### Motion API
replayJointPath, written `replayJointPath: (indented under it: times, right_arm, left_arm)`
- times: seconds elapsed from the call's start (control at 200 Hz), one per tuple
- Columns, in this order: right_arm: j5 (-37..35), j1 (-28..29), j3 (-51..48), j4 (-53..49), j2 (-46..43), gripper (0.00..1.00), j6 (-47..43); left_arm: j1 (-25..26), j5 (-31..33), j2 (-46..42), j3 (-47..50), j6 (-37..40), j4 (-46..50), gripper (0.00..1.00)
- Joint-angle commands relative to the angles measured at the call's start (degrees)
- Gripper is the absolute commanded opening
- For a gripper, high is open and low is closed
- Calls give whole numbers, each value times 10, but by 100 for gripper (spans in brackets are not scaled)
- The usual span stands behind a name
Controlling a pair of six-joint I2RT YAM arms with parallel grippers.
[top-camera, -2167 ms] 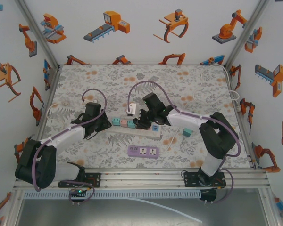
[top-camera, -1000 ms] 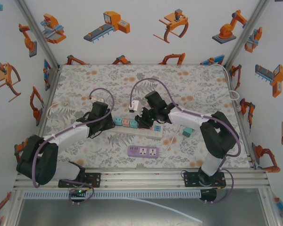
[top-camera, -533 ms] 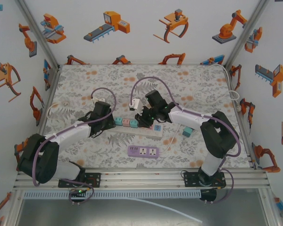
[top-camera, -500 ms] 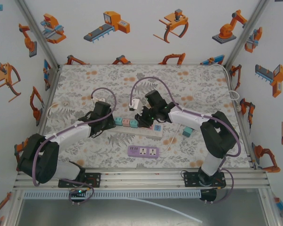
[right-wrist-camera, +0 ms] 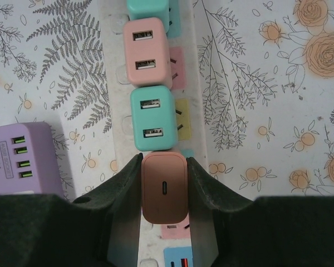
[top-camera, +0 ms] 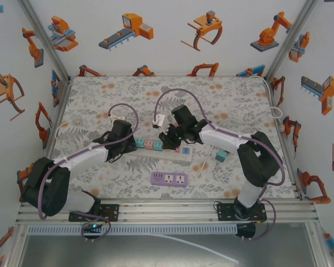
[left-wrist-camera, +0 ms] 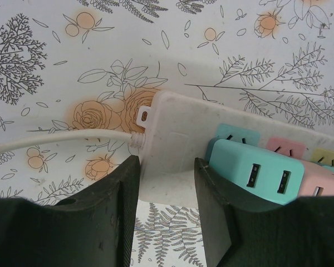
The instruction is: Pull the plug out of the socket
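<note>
**Plug Gripped, Pull Not Yet Confirmed**

The brown-pink plug (right-wrist-camera: 164, 192) is sitting in line with its neighbours on the white power strip (left-wrist-camera: 167, 139), around the middle of the table (top-camera: 100, 94). The right gripper (right-wrist-camera: 163, 167) is squeezing it from both sides, with its fingers pressed flat against the plug's walls. The grasp is looking done, and the pull itself is what is left (whether the pins are already clearing the socket cannot be told from these views).

The strip is carrying three more chargers, running from the gripped plug toward its left end. These are a teal adapter (right-wrist-camera: 152, 118) just beside the plug, then a pink adapter (right-wrist-camera: 146, 51), then a second teal adapter (right-wrist-camera: 147, 8). At that left end, where the white cord (left-wrist-camera: 61, 139) is entering, the left gripper (left-wrist-camera: 167, 160) is straddling the strip's corner with its jaws a little apart. Whether it is clamping the strip or only bracing it cannot be told, though it is probably steadying it for the pull.

A purple power strip (top-camera: 168, 179) is lying nearer the arms, its sockets showing bare.
</note>
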State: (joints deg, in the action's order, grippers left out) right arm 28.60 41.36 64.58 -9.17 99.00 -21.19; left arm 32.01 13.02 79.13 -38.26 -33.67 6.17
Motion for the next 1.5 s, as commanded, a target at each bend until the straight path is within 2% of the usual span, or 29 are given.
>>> replayJointPath:
  times: [0.0, 0.17, 0.356, 0.596, 0.776, 0.891, 1.107, 1.227, 1.342, 1.457, 1.492]
  right_arm:
    - [34, 9, 31, 83, -23, 3, 11]
    - [33, 8, 20, 90, -28, 3, 21]
    - [-26, -11, -4, 91, -86, 3, 65]
    - [-99, -86, -65, 95, -201, 4, 254]
    - [-119, -196, -118, 59, -289, 4, 390]
    - [-111, -292, -169, 46, -332, 4, 467]
    - [-51, -515, -281, 98, -368, 5, 602]
    - [-38, -615, -324, 141, -352, 4, 647]
    - [-50, -674, -358, 182, -332, 4, 695]
    - [-61, -692, -382, 227, -303, 5, 711]
    - [-63, -692, -385, 232, -293, 5, 711]
  left_arm:
    - [16, -24, 53, 36, 23, 109, 44]
    - [16, -30, 47, 37, 22, 108, 44]
    - [16, -37, 17, 33, 19, 120, 45]
    - [16, -47, -49, 6, 12, 155, 49]
    - [15, -52, -116, -21, 16, 183, 53]
    - [16, -78, -168, -28, 30, 178, 56]
    - [22, -265, -269, -24, 92, 96, 66]
    - [27, -331, -310, -13, 105, 43, 75]
    - [32, -349, -336, 1, 115, 18, 85]
    - [34, -340, -348, 12, 120, 15, 100]
    - [34, -335, -350, 15, 120, 16, 97]
